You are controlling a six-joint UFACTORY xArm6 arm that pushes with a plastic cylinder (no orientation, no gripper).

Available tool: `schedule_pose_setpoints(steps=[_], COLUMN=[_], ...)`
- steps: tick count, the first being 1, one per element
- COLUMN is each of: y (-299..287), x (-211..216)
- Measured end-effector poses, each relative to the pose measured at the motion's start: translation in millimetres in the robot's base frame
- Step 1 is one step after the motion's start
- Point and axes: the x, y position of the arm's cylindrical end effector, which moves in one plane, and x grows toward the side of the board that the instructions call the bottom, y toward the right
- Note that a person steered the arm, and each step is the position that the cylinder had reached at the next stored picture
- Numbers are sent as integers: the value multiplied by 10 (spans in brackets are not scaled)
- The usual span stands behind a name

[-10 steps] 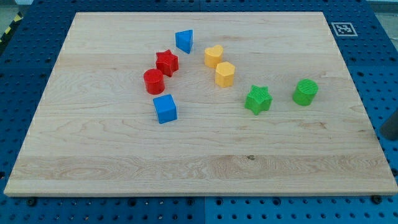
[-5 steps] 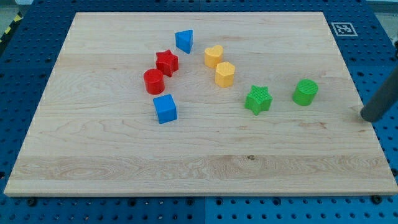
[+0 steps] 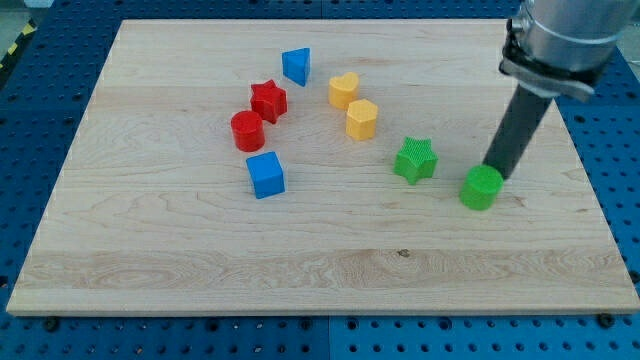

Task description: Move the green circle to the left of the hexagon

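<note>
Right now my tip [image 3: 495, 172] sits against the far-right edge of the green circle [image 3: 481, 187], touching it; the rod rises from there up and to the right into the grey arm housing [image 3: 556, 40] at the view's top right. With no gripper on this arm, nothing is grasped: the rod only leans on the block.

That green circle is a short, bright green cylinder with a flat round top and finely ribbed sides. It stands upright on the right part of the wooden board [image 3: 150, 250], a little nearer to me than the green star [image 3: 415, 160], which lies just to its left and apart from it.

Further left and farther away stands the yellow hexagon [image 3: 362, 119], with the yellow heart [image 3: 343, 90] just beyond it. So the circle is well to the hexagon's right. The red star [image 3: 268, 101], red circle [image 3: 247, 131], blue cube [image 3: 266, 174] and a blue wedge-like block [image 3: 296, 66] cluster left of centre.
</note>
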Motion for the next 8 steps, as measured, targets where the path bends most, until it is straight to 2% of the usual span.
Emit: schedule_pose_setpoints(steps=[1,3,5,7,8], y=[-96,157,-216,-886,-957], x=[213,565,466,326,335])
